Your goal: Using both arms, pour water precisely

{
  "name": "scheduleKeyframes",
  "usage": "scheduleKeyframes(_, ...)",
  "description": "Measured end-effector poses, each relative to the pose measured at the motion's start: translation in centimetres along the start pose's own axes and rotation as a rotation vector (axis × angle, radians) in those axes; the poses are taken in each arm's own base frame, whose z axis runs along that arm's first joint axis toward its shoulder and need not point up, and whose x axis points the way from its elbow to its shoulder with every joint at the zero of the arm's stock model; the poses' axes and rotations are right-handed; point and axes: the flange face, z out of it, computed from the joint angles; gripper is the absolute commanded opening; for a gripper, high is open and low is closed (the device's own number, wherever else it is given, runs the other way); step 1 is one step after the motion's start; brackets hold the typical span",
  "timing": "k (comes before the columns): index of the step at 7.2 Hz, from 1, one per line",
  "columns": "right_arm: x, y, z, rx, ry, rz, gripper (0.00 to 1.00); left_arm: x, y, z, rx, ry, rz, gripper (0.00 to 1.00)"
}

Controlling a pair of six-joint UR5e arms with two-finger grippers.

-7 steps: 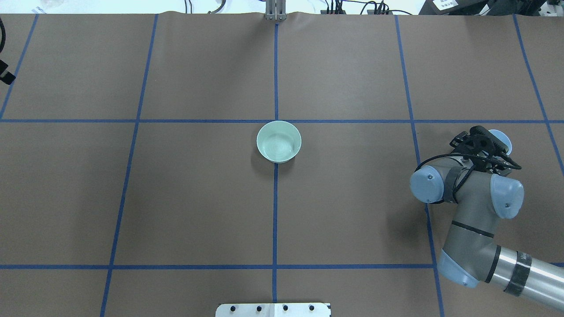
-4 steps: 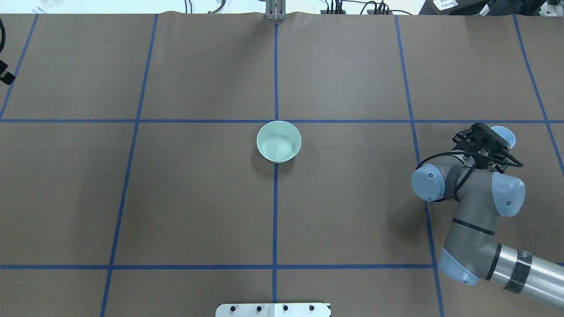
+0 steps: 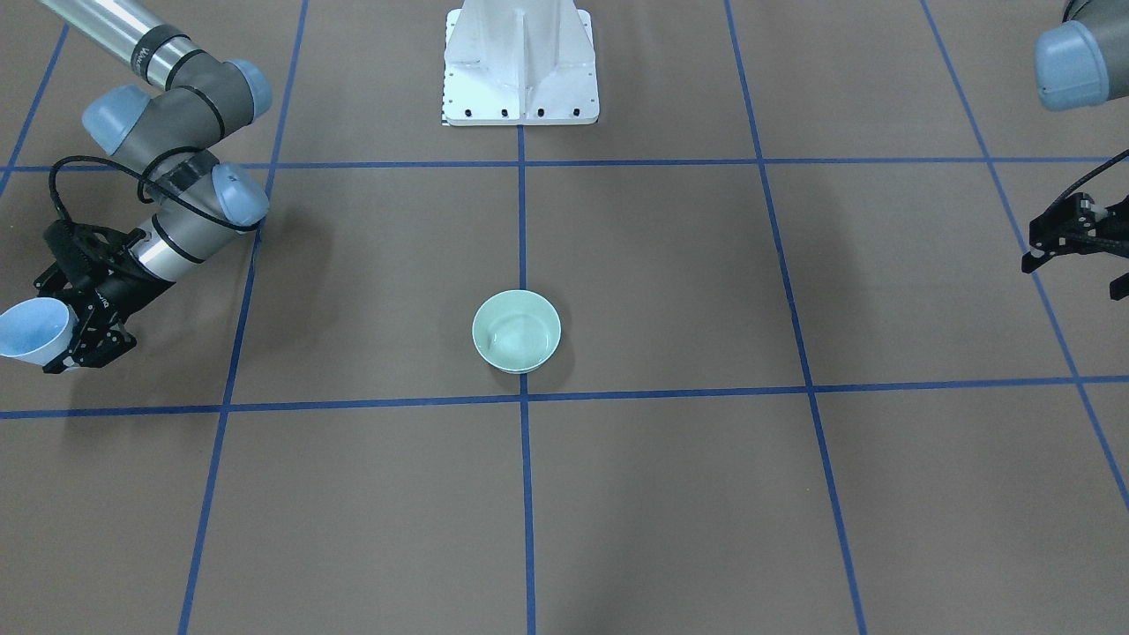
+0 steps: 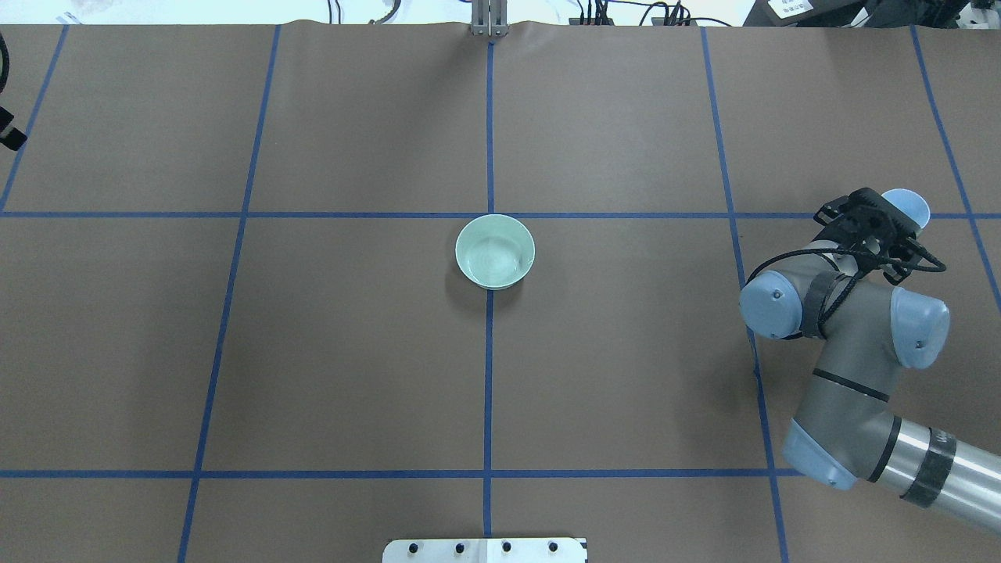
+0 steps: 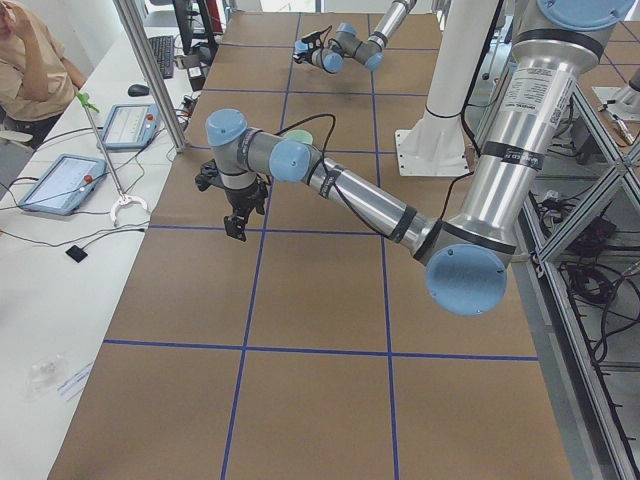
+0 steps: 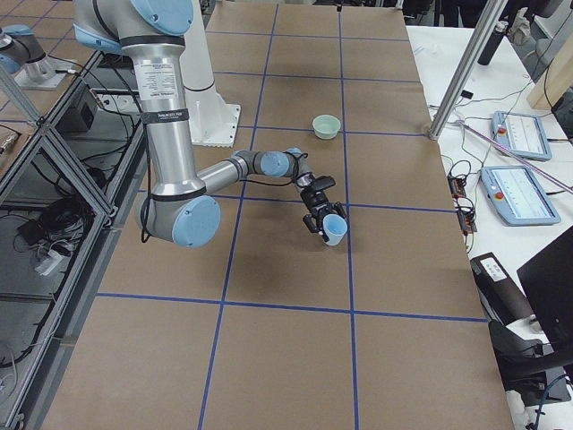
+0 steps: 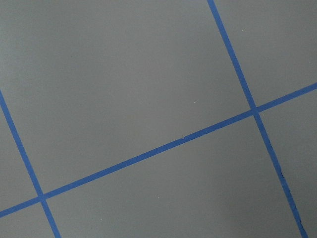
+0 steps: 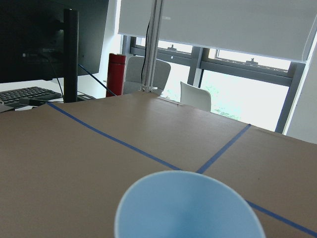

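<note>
A pale green bowl (image 4: 495, 252) (image 3: 517, 331) stands at the table's middle, with faint ripples and glints inside that may be water. My right gripper (image 4: 874, 223) (image 3: 69, 339) is shut on a light blue cup (image 4: 909, 205) (image 3: 29, 328) (image 6: 334, 229), held just above the table at the far right side. The cup's rim (image 8: 188, 208) fills the bottom of the right wrist view; no liquid shows in it. My left gripper (image 3: 1072, 269) (image 5: 240, 208) hovers open and empty over the table's left end, far from the bowl. The left wrist view shows only bare table.
Blue tape lines (image 4: 489, 375) divide the brown table into squares. The white pedestal base (image 3: 520, 62) stands at the robot's edge. Beyond the far edge are a metal post (image 5: 150, 75), tablets (image 5: 60, 182) and a seated person (image 5: 30, 60).
My right gripper has carried the blue cup farther from the robot and slightly to the right. The bowl and the left arm have stayed put.
</note>
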Motion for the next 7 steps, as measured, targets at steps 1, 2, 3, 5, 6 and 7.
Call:
scheduleKeyframes(1, -0.7, -1.6, -1.6, -0.007, -0.043, -0.012, 0.0, 0.0, 0.0, 0.0, 0.0, 0.0, -0.001, 1.0)
scheduleKeyframes(2, -1.9, -3.4, -3.5, -0.031, -0.106, -0.031, 0.0, 0.0, 0.1, 0.1, -0.001, 0.004, -0.002, 1.0)
scheduleKeyframes(3, -3.6, -5.3, -5.2, -0.061, -0.193, -0.04, 0.0, -0.1, 0.4, 0.2, -0.005, 0.016, -0.005, 1.0)
scheduleKeyframes(5, -6.0, -8.2, -7.6, -0.118, -0.384, -0.007, 0.0, -0.1, 1.1, 0.5, -0.01, 0.037, -0.011, 1.0)
scheduleKeyframes(6, -6.7, -9.2, -8.8, -0.164, -0.486, 0.014, 0.0, -0.2, 1.2, 0.6, -0.011, 0.041, -0.014, 1.0)
scheduleKeyframes(7, -7.0, -9.6, -9.9, -0.211, -0.572, 0.001, 0.0, -0.1, 1.2, 0.6, -0.011, 0.043, -0.014, 1.0)
